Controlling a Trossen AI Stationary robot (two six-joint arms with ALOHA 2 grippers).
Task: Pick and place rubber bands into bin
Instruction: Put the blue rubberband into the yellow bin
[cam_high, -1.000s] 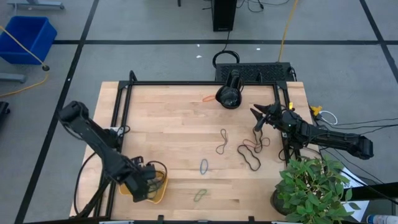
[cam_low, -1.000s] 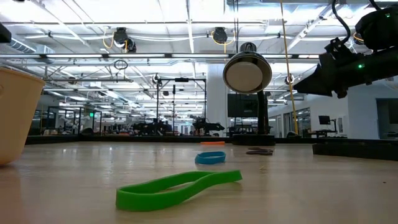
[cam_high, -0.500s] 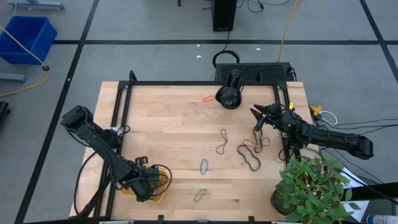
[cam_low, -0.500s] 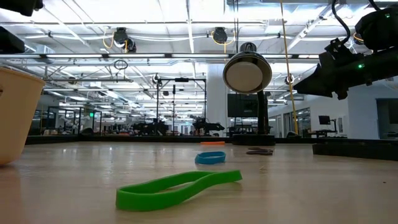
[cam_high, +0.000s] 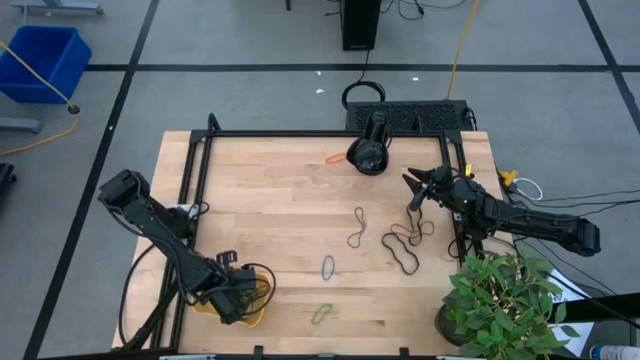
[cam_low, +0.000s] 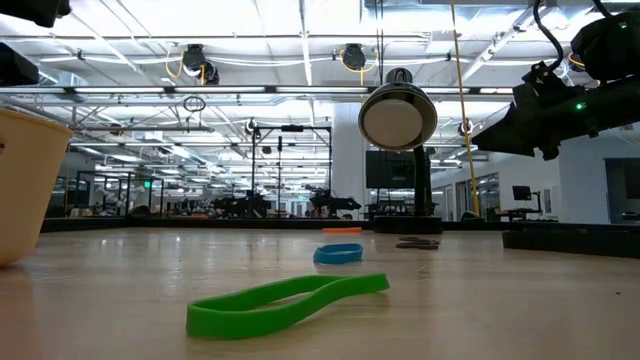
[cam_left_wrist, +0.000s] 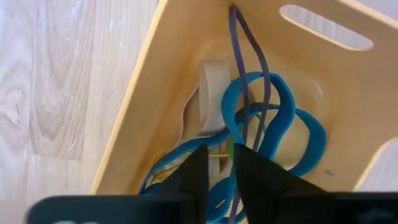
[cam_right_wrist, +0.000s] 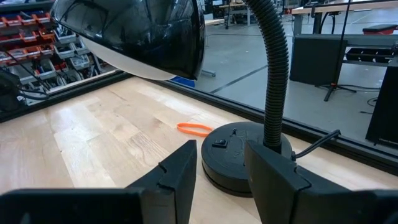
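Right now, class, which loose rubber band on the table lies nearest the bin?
The green rubber band, just beside the bin. The blue band, brown bands and black band lie farther off.

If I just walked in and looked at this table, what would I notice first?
Probably the left gripper dipping into the orange-yellow bin at the table's front left corner, where blue rubber bands are already piled. Next, the loose bands scattered over the middle of the wooden table, like the bright green band lying near the front. The black desk lamp stands at the back edge, with the right gripper hovering near it.
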